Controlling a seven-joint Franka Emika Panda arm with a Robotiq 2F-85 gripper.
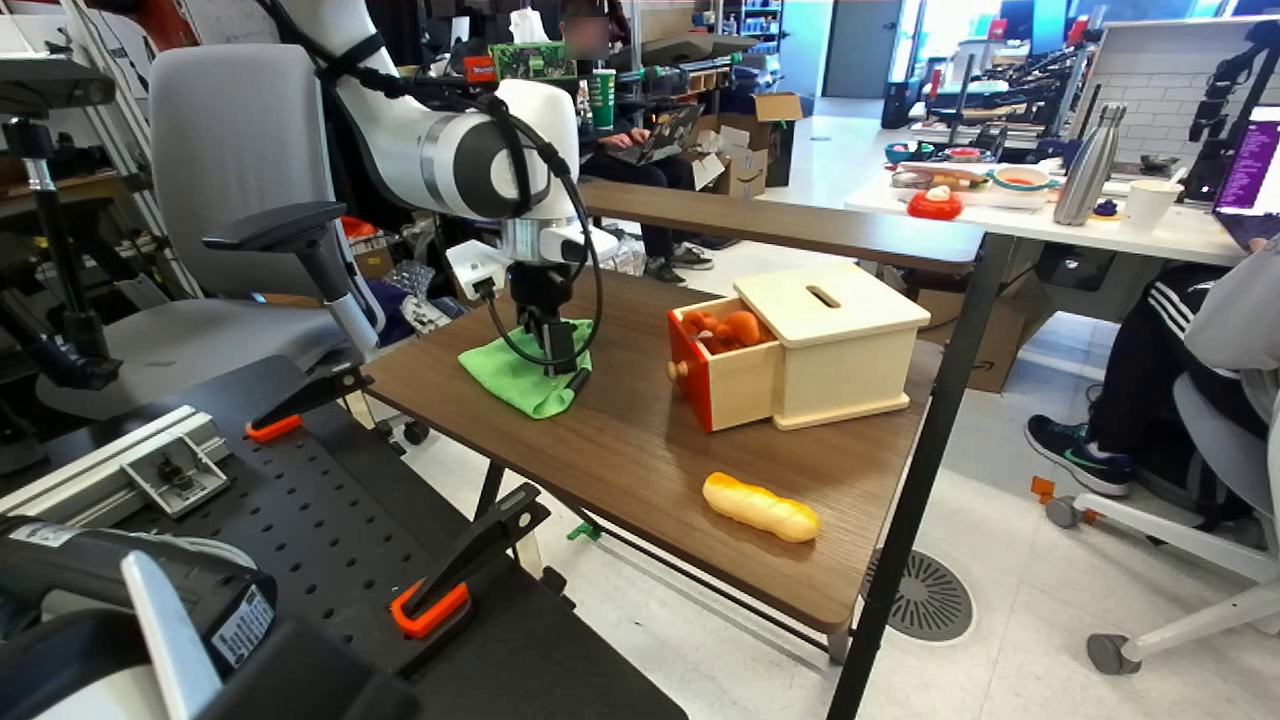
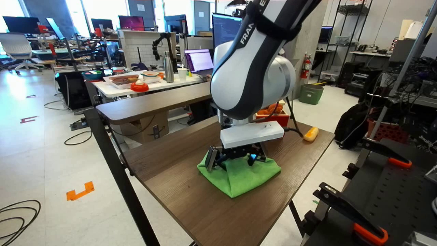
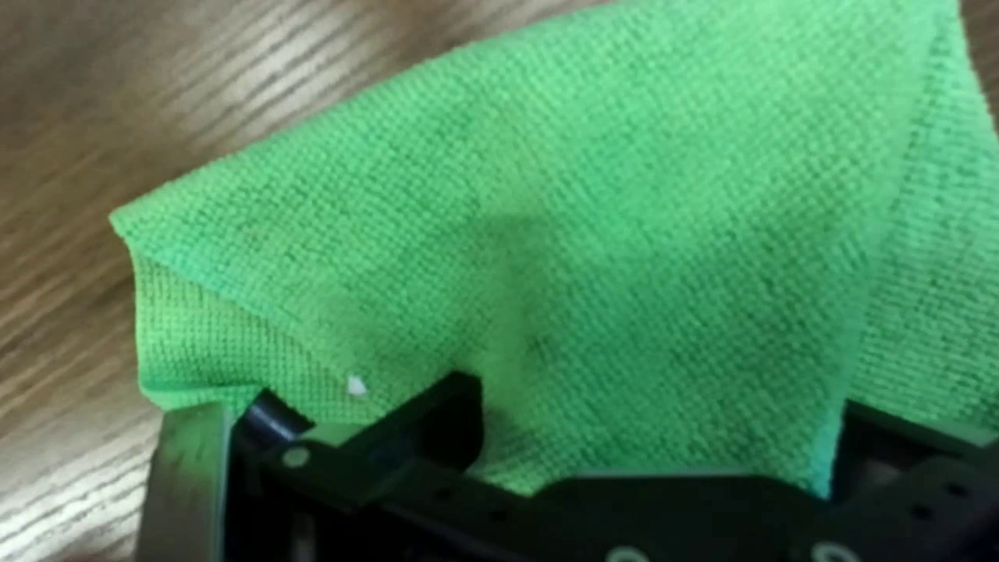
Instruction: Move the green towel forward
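On the brown desk (image 1: 630, 435), apart from the hand (image 2: 230, 164), stood a box (image 1: 850, 345), its drawer (image 1: 745, 385) open and holding rounded orange things (image 1: 742, 328); farther from the hand lay a bread roll (image 1: 760, 508). The hand pointed down with its fingers (image 2: 211, 159) spread wide over the green towel (image 2: 240, 177), which lay directly beneath it; they touched the towel. The towel had a fine, nubbly weave and lay folded over itself. The box was pale wood, the drawer's front red, with a round knob (image 1: 677, 370).
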